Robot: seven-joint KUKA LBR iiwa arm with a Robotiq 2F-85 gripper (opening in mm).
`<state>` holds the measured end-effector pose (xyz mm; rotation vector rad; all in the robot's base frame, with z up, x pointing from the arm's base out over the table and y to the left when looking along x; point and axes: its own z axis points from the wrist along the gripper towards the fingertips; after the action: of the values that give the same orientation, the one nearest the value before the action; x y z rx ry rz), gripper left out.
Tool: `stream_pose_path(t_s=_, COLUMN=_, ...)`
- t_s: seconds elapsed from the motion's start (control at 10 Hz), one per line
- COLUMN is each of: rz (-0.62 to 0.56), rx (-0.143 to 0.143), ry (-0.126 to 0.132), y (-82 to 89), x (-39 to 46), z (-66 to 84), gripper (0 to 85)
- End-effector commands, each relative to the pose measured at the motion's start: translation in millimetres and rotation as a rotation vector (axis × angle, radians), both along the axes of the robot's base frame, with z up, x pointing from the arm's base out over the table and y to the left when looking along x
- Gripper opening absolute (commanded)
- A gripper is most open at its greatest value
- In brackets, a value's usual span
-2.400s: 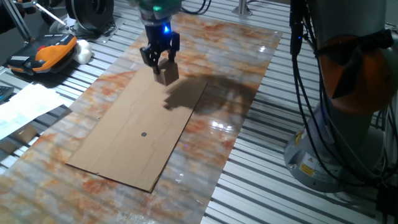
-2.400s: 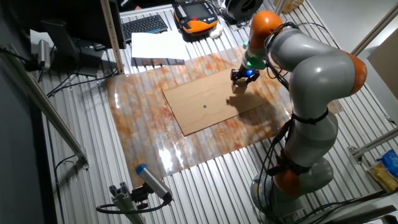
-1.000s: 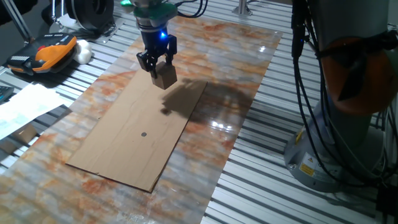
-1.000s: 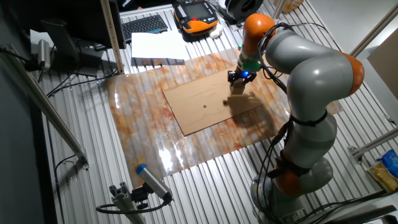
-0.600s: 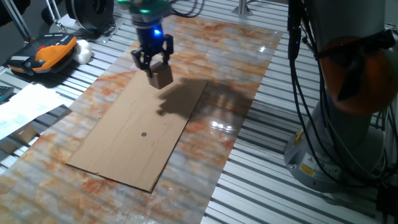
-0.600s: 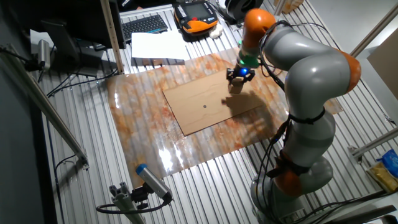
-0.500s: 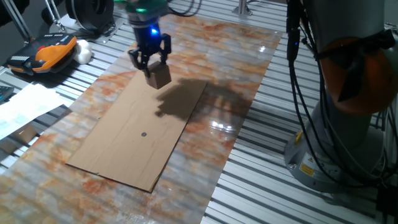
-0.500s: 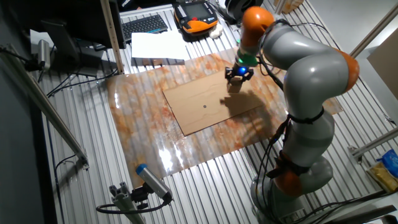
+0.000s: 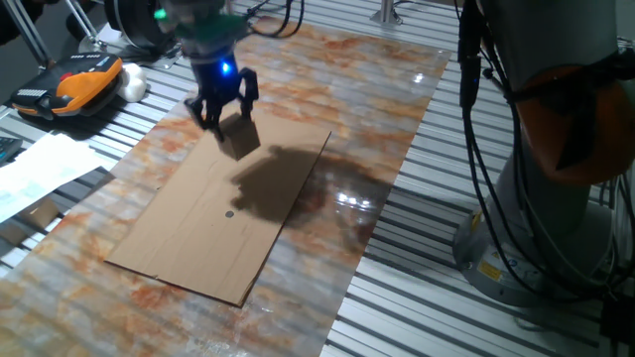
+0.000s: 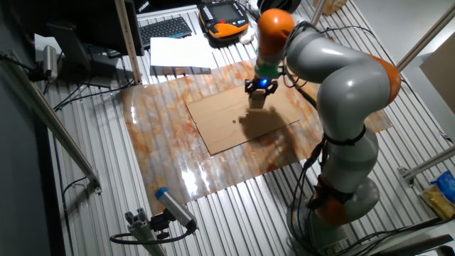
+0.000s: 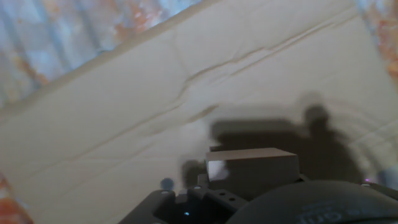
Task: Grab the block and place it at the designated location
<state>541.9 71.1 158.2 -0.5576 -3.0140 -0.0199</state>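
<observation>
Carrying the block (image 9: 239, 138) above the cardboard sheet (image 9: 179, 248), the end effector (image 9: 224, 121) has its fingers clamped on the cube's upper part, and the cube hangs clear of the surface, casting a shadow down and to the right of itself on the sheet. From the other fixed view the block (image 10: 257, 98) sits over the sheet's right half, under the blue-lit end effector (image 10: 260, 89). The hand view shows bare cardboard, some of the marbled surface beyond it and the block's (image 11: 252, 163) top edge between the fingers; the target is not in that picture.

What matters for the coming move is that the designated location (image 9: 229, 212) lies nearer the camera and very slightly left of the held block in one fixed view, and to its left (image 10: 234, 121) in the other. My judgement: the transport is about half done, with a lowering still to come over the cardboard sheet.
</observation>
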Motion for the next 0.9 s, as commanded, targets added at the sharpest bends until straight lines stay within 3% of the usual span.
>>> stream_pose_path(t_s=0.0, rz=-0.013, rx=0.000, ry=-0.008, y=9.5, x=-2.8, z=-9.3, gripper=0.0)
stream_pose_path(t_s=0.3, rz=-0.051, rx=0.008, ry=-0.039, y=25.8, x=-8.9, z=-28.4, gripper=0.0)
stream_pose_path(t_s=0.5, rz=-0.072, rx=0.012, ry=-0.056, y=34.2, x=-12.3, z=-33.1, gripper=0.0)
stream_pose_path(t_s=0.8, rz=-0.121, rx=-0.005, ry=-0.086, y=47.7, x=-13.4, z=-45.2, gripper=0.0)
